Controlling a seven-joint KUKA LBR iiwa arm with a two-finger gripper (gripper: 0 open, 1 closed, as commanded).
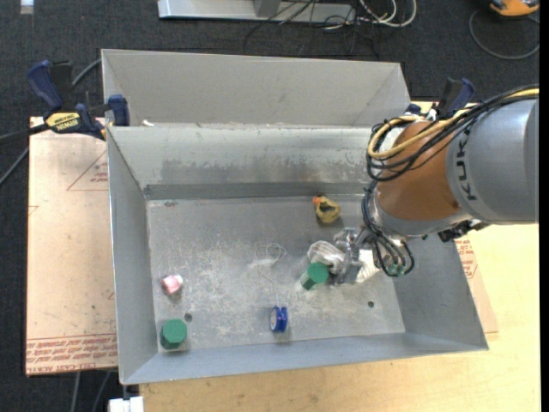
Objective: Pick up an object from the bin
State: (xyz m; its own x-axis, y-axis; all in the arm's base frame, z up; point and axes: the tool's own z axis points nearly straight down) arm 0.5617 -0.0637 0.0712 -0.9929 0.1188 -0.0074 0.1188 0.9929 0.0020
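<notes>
Here, pincer (337,269) at green cap (316,275), bin (129,247) centre-right; grip state unclear; arm (502,157) lettered KU.

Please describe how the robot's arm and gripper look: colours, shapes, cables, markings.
The arm is a thick, rounded silver-grey tube with dark KUKA lettering. Its wrist wears a smooth orange cover, with yellow and black cables looped over it. The gripper is small, of pale metal, with thin wires beside it.

At the right of the frame, the arm (506,157) is a fat silver-grey cylinder with dark lettering. An orange cover (420,191) wraps its wrist, looped with yellow and black cables (401,140). The gripper (347,264) looks like pale metal, perhaps.
</notes>
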